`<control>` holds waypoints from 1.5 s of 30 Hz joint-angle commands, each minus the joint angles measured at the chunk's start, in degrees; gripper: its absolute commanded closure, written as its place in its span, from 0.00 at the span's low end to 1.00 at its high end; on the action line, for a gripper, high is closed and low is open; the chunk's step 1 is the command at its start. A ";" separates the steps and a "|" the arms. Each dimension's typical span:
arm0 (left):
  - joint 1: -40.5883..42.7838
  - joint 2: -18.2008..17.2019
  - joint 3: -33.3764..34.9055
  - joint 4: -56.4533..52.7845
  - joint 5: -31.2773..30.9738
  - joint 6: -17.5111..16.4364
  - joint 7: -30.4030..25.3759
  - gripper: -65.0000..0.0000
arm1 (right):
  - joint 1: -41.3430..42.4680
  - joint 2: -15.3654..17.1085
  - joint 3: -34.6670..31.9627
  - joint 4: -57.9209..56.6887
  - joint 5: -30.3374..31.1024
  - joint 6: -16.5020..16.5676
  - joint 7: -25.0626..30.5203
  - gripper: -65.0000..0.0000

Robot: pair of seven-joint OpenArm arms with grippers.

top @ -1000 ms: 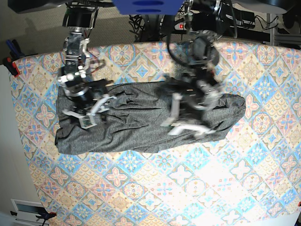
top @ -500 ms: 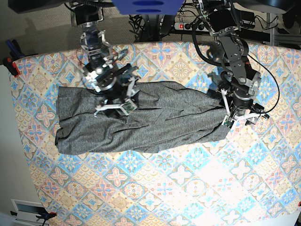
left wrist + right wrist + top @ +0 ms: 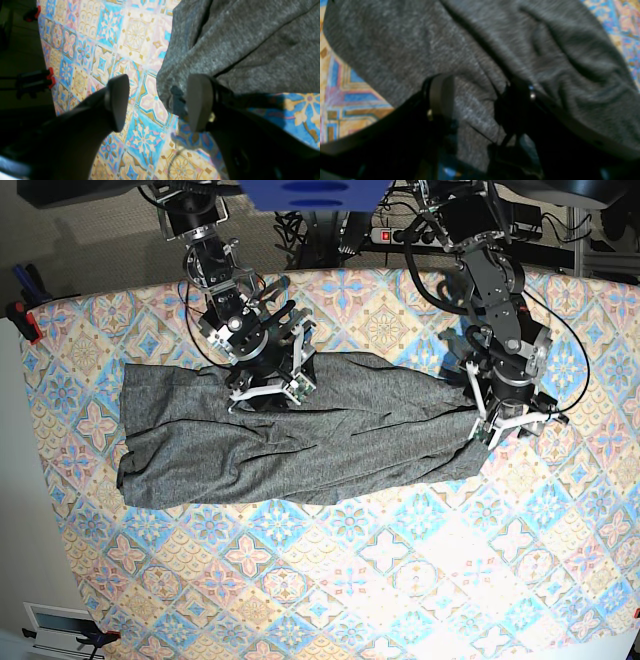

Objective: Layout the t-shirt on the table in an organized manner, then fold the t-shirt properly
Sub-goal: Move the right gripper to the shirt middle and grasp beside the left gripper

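Grey t-shirt (image 3: 300, 440) edge betw. open left claw (image 3: 156, 102) tips.

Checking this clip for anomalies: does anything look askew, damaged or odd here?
Nothing damaged. The t-shirt lies as a long wrinkled band across the table, no sleeves spread out, so it is not yet neatly laid. Both tools, left and right, stand open over its edges.

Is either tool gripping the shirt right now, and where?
Nothing held. Left tool open at the dark grey knit t-shirt's end edge; right tool open above it.
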 commanded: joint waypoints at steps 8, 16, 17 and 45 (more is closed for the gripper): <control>-0.28 -0.08 0.17 1.05 -0.20 0.51 -0.71 0.45 | 0.94 0.03 0.01 1.58 0.23 -0.32 1.29 0.47; -0.28 -0.08 0.17 0.96 -0.20 0.51 -0.71 0.45 | 2.79 0.11 -0.08 1.58 0.14 -0.32 0.93 0.47; -0.28 -0.08 0.17 0.96 -0.20 0.51 -0.71 0.45 | 2.88 0.11 -0.08 1.58 0.14 -0.32 0.93 0.47; -0.28 -0.25 1.93 -1.32 -0.20 0.51 -0.71 0.45 | 11.93 -0.06 -0.17 -1.32 0.32 -0.32 1.46 0.47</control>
